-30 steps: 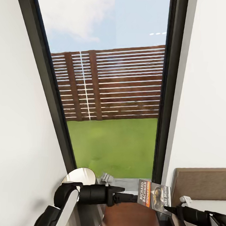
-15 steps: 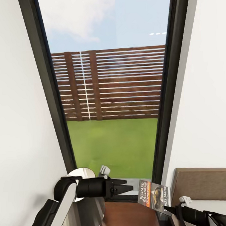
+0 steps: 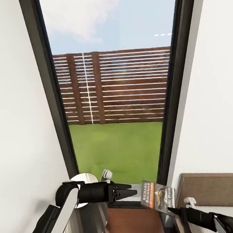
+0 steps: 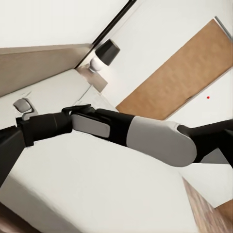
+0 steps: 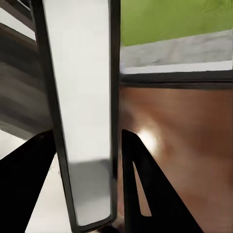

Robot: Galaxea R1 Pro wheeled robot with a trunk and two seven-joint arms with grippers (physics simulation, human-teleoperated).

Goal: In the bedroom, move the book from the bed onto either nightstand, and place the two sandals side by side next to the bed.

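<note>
Head view: I'm facing a tall window (image 3: 111, 96) with a fence and lawn outside, white walls on both sides.
Book: the book (image 3: 157, 197) is up on edge in my right claw (image 3: 169, 210), tilted, above the nightstand (image 3: 135, 224), just beside the window frame.
Right claw: clamped on the book's lower edge. In the right wrist view its white page edge (image 5: 82, 111) runs between the two dark fingers (image 5: 145, 184), with the brown nightstand top (image 5: 189, 145) beyond.
Left claw: the left claw (image 3: 132, 192) is wide open, holding nothing, pointing at the book with a small gap between them.
Lamp: a round metallic lamp (image 3: 85, 201) sits under my left arm.
Bed: brown headboard (image 3: 212, 190) at the lower right; the left wrist view has the pale mattress (image 4: 97, 194) under my right arm.
</note>
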